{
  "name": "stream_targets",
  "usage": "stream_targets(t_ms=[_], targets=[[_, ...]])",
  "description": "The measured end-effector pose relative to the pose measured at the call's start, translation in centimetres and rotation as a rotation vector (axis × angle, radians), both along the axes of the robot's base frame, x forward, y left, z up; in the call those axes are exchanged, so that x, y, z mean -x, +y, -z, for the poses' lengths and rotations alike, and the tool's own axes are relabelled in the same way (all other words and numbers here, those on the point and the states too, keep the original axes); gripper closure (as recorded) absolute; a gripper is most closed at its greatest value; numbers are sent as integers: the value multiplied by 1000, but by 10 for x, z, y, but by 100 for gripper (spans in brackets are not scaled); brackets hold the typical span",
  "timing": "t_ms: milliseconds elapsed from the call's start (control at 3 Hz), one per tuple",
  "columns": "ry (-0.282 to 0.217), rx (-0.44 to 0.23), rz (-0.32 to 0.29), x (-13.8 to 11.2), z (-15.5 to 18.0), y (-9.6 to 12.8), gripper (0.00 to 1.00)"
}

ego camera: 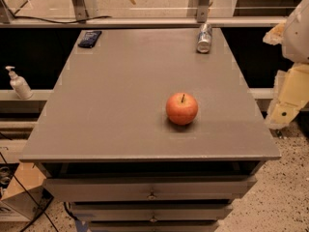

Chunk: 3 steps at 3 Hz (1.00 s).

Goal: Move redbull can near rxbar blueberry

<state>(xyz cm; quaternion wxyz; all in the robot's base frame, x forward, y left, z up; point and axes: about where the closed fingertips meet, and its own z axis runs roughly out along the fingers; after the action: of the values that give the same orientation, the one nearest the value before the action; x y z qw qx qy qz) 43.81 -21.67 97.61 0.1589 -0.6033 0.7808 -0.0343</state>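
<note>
The redbull can (204,37), silver and blue, lies on its side at the far right corner of the grey table (120,105). The rxbar blueberry (90,38), a flat dark blue wrapper, lies at the far left corner, a full table width from the can. My gripper (286,103) is the cream-coloured part at the right edge of the view. It hangs beside the table's right side, off the tabletop, well in front of the can and touching nothing.
A red-orange apple (182,108) stands on the table right of centre, nearer the front. A white pump bottle (18,83) stands on a ledge to the left. Drawers (152,190) sit below the tabletop. A rail and glass run behind the table.
</note>
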Motion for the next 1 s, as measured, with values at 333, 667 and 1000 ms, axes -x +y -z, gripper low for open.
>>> stream_targets(t_ms=[333,667,1000], targets=[[0,0,0,0,0,0,0],[-28,-22,3,-2,-5,2,0],[-92,-143,0,-17,-10,-2,0]])
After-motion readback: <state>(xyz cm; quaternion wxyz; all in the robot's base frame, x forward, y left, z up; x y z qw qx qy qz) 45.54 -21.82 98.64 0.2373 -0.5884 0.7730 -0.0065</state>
